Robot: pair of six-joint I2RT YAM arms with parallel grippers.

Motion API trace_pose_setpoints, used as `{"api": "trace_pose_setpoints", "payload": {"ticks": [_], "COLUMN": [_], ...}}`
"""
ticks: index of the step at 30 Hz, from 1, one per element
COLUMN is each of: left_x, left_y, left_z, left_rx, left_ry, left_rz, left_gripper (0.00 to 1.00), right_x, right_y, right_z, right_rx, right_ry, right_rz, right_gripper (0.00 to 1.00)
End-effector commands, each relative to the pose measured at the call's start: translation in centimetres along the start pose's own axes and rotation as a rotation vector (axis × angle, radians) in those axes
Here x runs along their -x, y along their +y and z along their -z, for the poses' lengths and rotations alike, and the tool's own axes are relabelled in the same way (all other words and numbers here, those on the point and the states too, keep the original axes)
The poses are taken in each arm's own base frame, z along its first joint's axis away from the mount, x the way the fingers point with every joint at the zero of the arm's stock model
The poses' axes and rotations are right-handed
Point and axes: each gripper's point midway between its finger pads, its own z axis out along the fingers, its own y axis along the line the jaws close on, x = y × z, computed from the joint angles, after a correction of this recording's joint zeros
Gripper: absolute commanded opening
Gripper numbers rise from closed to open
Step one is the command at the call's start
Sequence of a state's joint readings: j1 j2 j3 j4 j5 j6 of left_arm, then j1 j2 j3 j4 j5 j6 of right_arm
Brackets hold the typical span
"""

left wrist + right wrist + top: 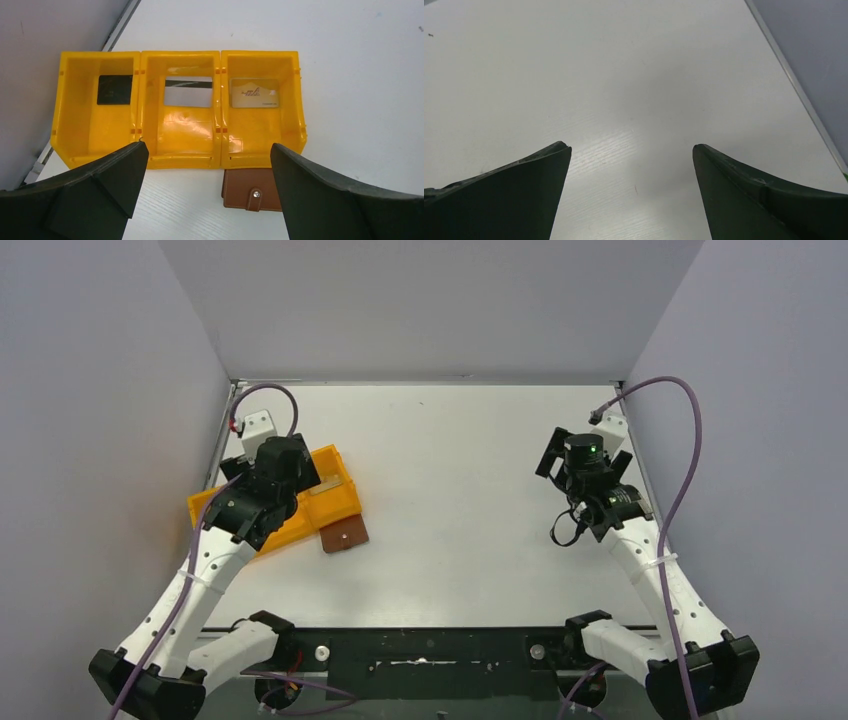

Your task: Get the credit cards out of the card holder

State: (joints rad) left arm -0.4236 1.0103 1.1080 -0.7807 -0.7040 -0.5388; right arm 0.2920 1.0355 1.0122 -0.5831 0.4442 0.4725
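Note:
The card holder [248,192] is a closed brown leather wallet with its snap tab [255,198] fastened. It lies on the table against the near wall of the orange tray [180,161]. The credit cards lie one per tray compartment: black card [114,89] on the left, silvery grey card [188,92] in the middle, tan-gold card [254,93] on the right. My left gripper [207,150] is open and empty, above the tray's near edge. In the top view it [258,512] covers part of the tray [343,498], with the wallet [343,535] to its right. My right gripper [631,150] is open and empty over bare table.
The left wall and the table's metal edge rail [121,25] run close along the left of the tray. The right gripper [592,490] hangs near the right wall, with purple cables looping beside both arms.

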Motion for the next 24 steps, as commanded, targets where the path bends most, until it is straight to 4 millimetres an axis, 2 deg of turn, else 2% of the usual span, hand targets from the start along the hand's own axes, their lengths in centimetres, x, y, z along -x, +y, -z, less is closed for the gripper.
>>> {"api": "trace_pose_setpoints", "payload": {"ticks": [1,7,12,16,24], "left_x": [0.5,-2.7,-4.7,-5.6,-5.1], "left_y": [0.6,0.4,0.6,-0.4,-4.0], "left_z": [-0.8,-2.9,-4.7,-6.2,-8.3], "left_rx": [0.027,-0.005,-0.032,-0.116,-0.293], "left_ry": [-0.063,0.032,0.166,0.248,0.310], "left_rz": [0.064,0.025,0.059,0.128,0.248], "left_gripper": [0.96,0.97,0.97,0.97,0.96], "right_x": [-1.8,-6.2,-8.4,-9.3,-9.9], "right_y": [1.8,2.7,4.1,5.3,7.0], "right_z": [-1.4,-3.0,-3.4,-3.2,-2.6], "right_rx": [0.125,0.214,0.297,0.360,0.445], "right_ry": [0.050,0.169,0.243,0.283,0.319], "right_rz": [-0.082,-0.140,-0.180,-0.201,-0.231], "right_gripper": [0.98,0.98,0.98,0.98,0.98]}}
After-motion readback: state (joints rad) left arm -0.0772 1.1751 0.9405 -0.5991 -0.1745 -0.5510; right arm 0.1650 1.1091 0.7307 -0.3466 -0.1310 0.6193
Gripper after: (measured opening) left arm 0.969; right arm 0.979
